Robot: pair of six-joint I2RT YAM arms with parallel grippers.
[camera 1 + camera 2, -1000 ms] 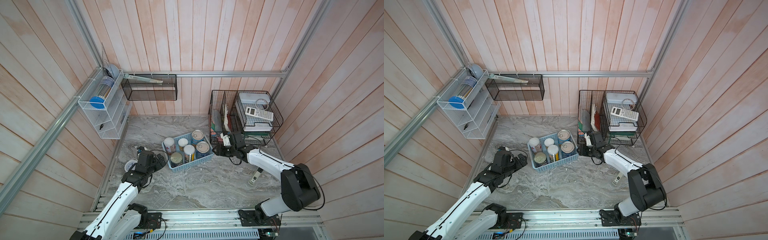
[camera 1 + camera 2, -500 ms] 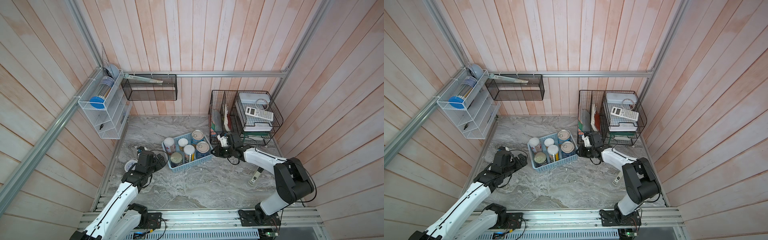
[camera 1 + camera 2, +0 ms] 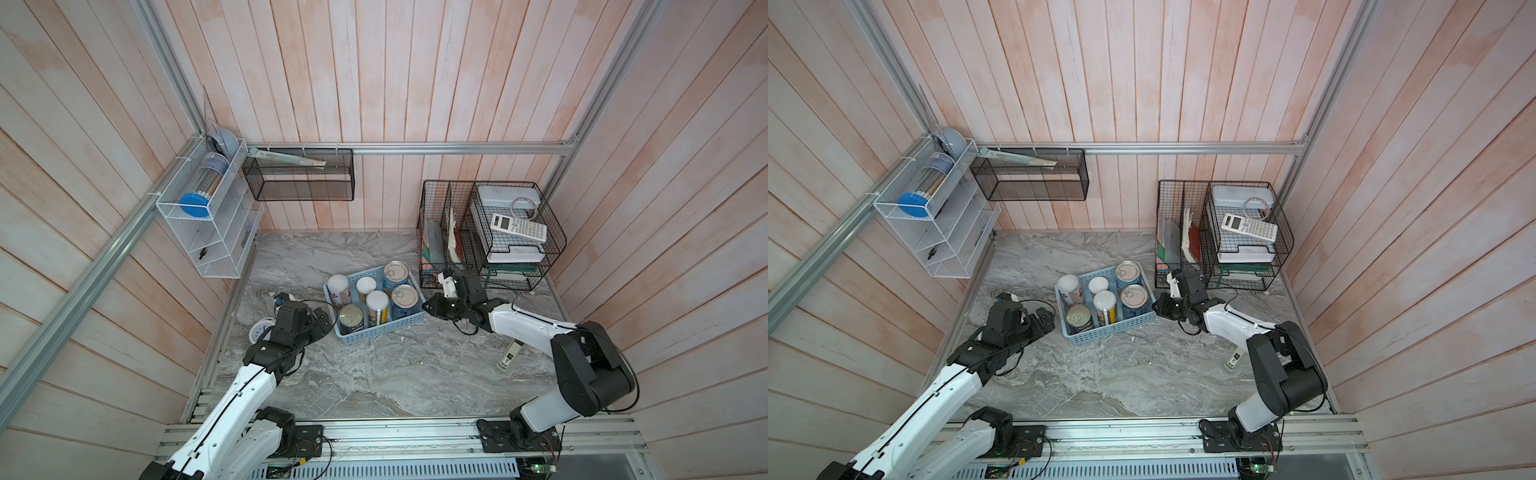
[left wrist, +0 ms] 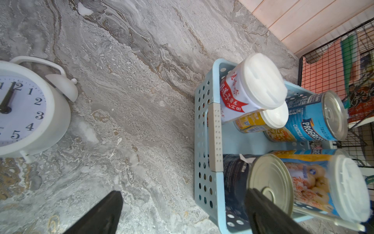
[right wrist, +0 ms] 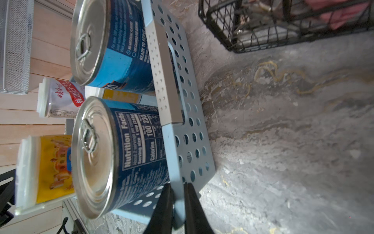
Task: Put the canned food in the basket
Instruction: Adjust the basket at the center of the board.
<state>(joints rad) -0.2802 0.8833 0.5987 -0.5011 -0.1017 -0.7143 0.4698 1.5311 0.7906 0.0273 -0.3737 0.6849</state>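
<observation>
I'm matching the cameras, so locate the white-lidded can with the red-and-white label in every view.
Both top views: the red-and-white can stands in the basket's far-left corner.
Left wrist: the can sits in that corner, just inside the basket's holed end wall.
Right wrist: it shows beyond the gap between the two blue-labelled cans.
Shared landmark: the basket, visible in all four.

alarm clock [image 4: 30,107]: dial cut by frame edge; in a top view the clock [image 3: 258,331] sits mostly behind the left arm [image 3: 266,361].
small white device [image 3: 510,354]: too small to identify.
wire organiser [image 5: 283,26]: contents blurred.
basket [image 5: 192,141]: floor hidden by cans [image 5: 95,158].
</observation>
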